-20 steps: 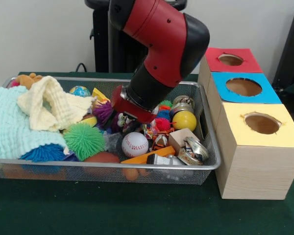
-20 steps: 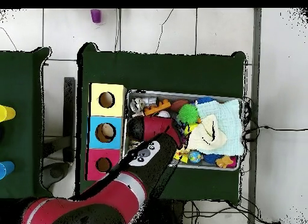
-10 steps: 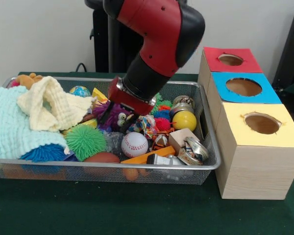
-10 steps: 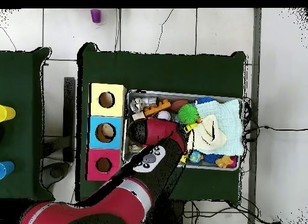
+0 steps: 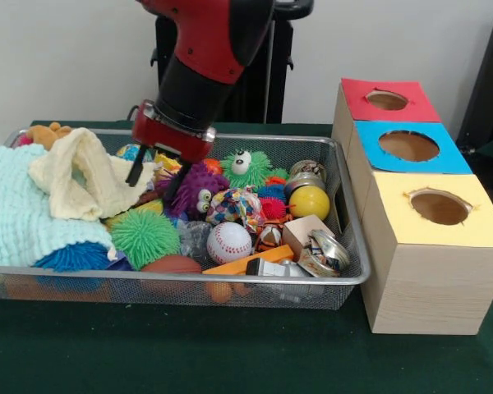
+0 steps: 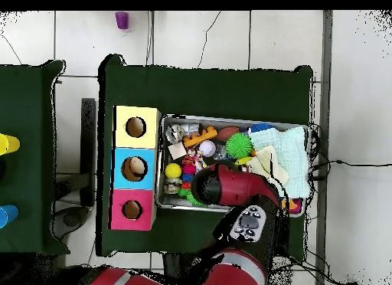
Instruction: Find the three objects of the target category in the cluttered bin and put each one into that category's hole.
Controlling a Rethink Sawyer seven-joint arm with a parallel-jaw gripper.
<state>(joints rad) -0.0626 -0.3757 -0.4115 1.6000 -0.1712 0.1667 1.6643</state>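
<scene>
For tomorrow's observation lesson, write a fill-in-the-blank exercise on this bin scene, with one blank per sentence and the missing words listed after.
1. The wooden box nearest the camera in the front view has a ____ top.
2. The baseball lies inside the wire mesh ____.
3. The tool hangs open above the bin, holding ____.
4. The cream cloth lies on top of the pale ____ cloth.

Missing words: yellow; bin; nothing; blue

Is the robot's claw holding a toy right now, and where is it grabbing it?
Nothing is held. The gripper is open and empty, its fingers hanging over the yellow cloth and the purple fuzzy toy in the bin.
</scene>
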